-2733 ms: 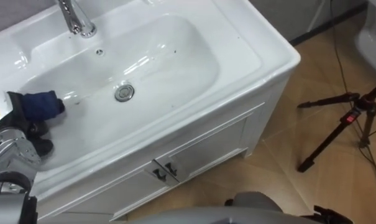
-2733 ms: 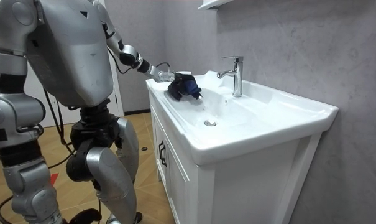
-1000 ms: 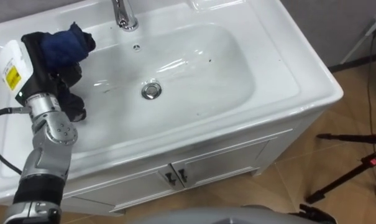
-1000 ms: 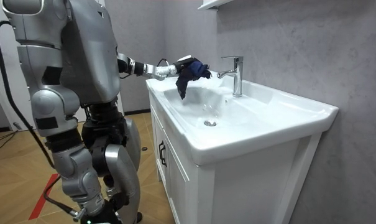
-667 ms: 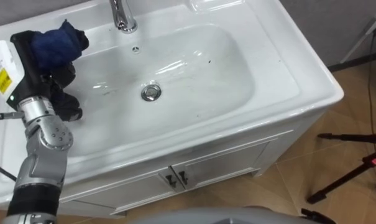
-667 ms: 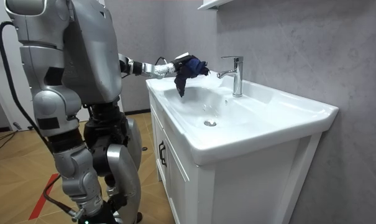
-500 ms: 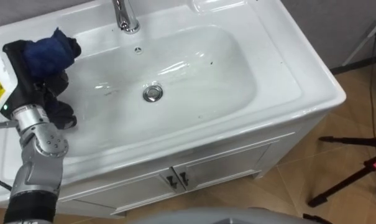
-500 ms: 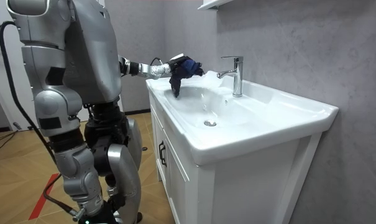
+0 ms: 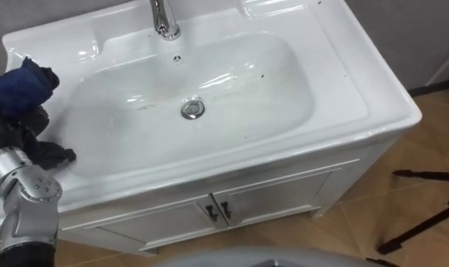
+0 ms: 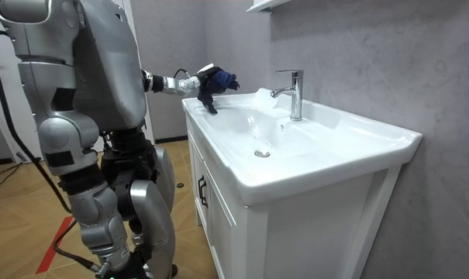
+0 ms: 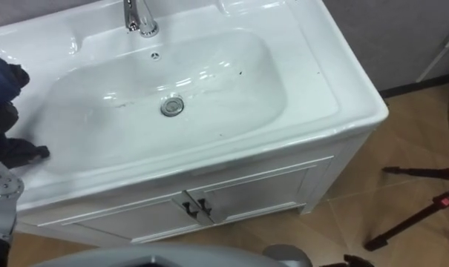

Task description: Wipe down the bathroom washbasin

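**Left hand** (image 9: 3, 135): clamped on the cloth, fingers curled into the bundle. It is held over the left end of the basin. In the room view the robot stands in front of the cabinet with this arm stretched forward.

**Cloth** (image 9: 20, 87): dark blue and bunched, sitting on top of the hand, with the hand's black fingers below it above the basin's rim. Whether the fingers touch the rim cannot be told.

**Basin** (image 9: 361, 100): white, extending to the right of the hand.
- **Drain** (image 9: 194, 110): in the bowl, well to the hand's right.
- **Tap** (image 9: 163, 18): chrome, upright at the back edge, beyond the hand and to its right.

**Cabinet doors** (image 9: 272, 199): white, below the basin, lower right of the hand, with paired dark handles (image 9: 218, 212).

**Tripod leg** (image 9: 421, 226): black, on the wooden floor (image 9: 402, 156), far right of the hand.
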